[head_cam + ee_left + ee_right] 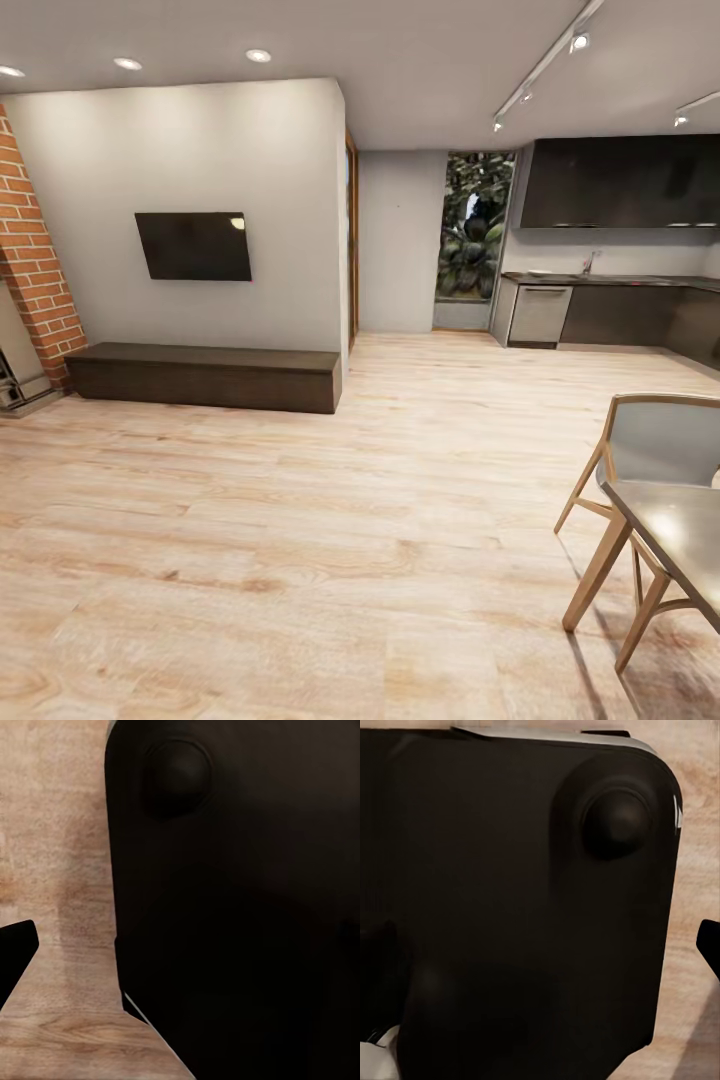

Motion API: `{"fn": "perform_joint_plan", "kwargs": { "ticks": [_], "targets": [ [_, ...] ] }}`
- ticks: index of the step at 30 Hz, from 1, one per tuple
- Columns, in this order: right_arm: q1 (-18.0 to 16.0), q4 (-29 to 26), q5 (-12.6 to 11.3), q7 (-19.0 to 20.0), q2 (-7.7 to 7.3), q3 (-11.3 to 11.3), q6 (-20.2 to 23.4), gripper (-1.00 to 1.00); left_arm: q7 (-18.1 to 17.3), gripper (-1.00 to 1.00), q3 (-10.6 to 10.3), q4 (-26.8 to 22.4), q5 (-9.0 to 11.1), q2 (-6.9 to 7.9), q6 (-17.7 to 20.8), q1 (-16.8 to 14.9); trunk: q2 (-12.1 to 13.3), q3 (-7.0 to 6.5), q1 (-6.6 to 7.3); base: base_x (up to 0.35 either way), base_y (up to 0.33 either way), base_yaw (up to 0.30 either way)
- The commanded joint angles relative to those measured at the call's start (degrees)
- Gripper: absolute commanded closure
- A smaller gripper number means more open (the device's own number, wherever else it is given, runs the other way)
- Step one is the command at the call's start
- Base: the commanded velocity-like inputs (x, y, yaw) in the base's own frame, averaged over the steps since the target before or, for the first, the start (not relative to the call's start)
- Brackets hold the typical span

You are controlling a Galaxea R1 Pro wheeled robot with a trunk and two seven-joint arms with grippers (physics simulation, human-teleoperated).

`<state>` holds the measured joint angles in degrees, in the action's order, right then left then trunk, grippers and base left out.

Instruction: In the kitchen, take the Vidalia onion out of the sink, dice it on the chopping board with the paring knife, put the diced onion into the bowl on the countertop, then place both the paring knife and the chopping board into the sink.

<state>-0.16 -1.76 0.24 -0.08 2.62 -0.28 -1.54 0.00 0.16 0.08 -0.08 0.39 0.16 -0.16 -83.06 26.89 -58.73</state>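
Looking across a big room, we see a wide wooden floor (300, 560) first. It runs all the way to the kitchen at the far right. On the left is a pale wall (180, 150) with a dark TV (193, 246) on it, and a long low dark bench (205, 375) below. A red brick wall (30, 260) stands at the far left edge. Close to us on the right is a grey dining table (680, 540) with a wooden chair (640, 450) beside it.

Far off we see the kitchen table (610, 280), a dark slab over dark cabinets (620, 315). A tiny tap (590, 262) pokes up there, so we think the sink is just below it. The onion should be in that sink, but it is too far and too small to see. We cannot make out the board, the knife or the bowl either.

We still have to roll to the kitchen. We think we could bump the chair or the dining table on the way, because they sit so close on our right.

Each wrist camera looks at a big black part of our own body (240, 915) with floor beside it. A dark tip (15, 952) shows at the edge of the left wrist view. We cannot tell if either hand is wide or narrow.
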Motion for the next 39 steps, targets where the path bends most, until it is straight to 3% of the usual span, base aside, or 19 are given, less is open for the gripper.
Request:
{"fn": "perform_joint_plan", "kwargs": {
  "ticks": [1,39],
  "targets": [
    [-0.02,0.02,0.02,-0.01,0.01,-0.04,-0.29,-1.0,0.0,-1.0,0.02,0.01,-0.01,0.01,0.02,-0.02,-0.02,0.04,0.0,0.0,0.0,0.0],
    [-0.02,-1.58,-0.08,0.08,0.1,-0.14,-0.93,-1.0,0.0,-1.0,-0.01,-0.17,0.35,-0.11,-0.08,-0.02,-0.02,0.04,0.0,0.0,0.0,0.0]
  ]
}}
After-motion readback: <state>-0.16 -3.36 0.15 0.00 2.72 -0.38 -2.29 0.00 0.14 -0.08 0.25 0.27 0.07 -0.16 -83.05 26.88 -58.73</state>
